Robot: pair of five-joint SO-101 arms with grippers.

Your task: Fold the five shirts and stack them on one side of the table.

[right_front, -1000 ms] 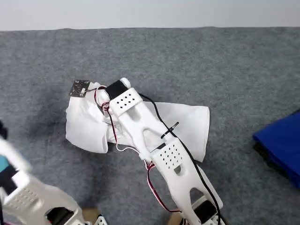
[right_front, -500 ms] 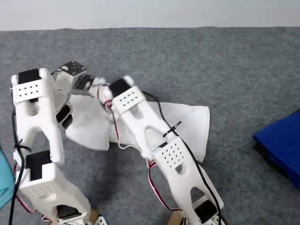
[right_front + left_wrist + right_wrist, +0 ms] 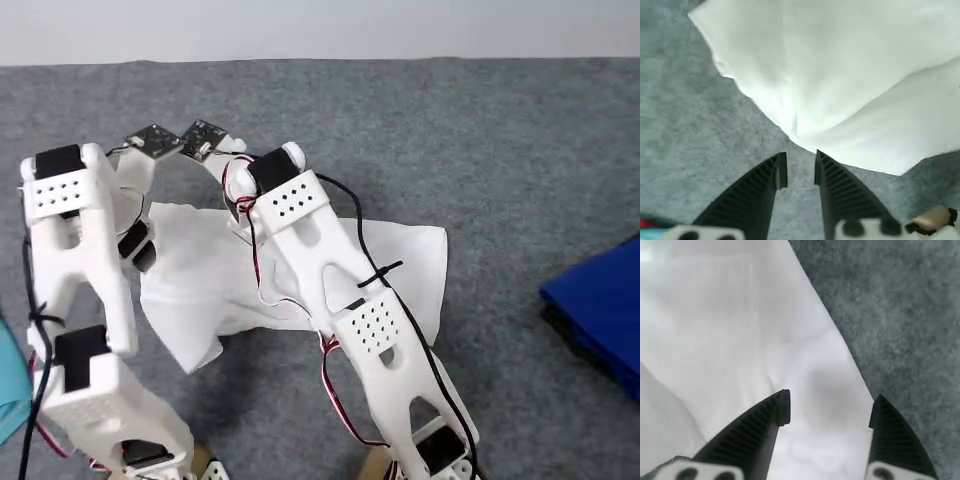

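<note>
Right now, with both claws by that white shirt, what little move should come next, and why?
Probably lower the right claw and pinch the edge of the white shirt. That claw is open, above the edge, with nothing in it. The left claw, also open, hangs over the grey table just off the shirt, which is not yet neatly folded.

Bare table (image 3: 450, 120) runs along the far side beyond the white shirt (image 3: 410, 265), and between it and the blue cloth (image 3: 600, 310) at the right edge; both stretches give passage; the right arm (image 3: 300, 240) lies slantwise over the white shirt's middle, barring the way across; the left arm (image 3: 75, 260) stands along its left side; their wrists crowd close at the far left corner; the left gripper (image 3: 800, 170), jaws narrowly apart, hangs over bare table just off the shirt; the right gripper (image 3: 830, 407), jaws wide, over the shirt.
</note>
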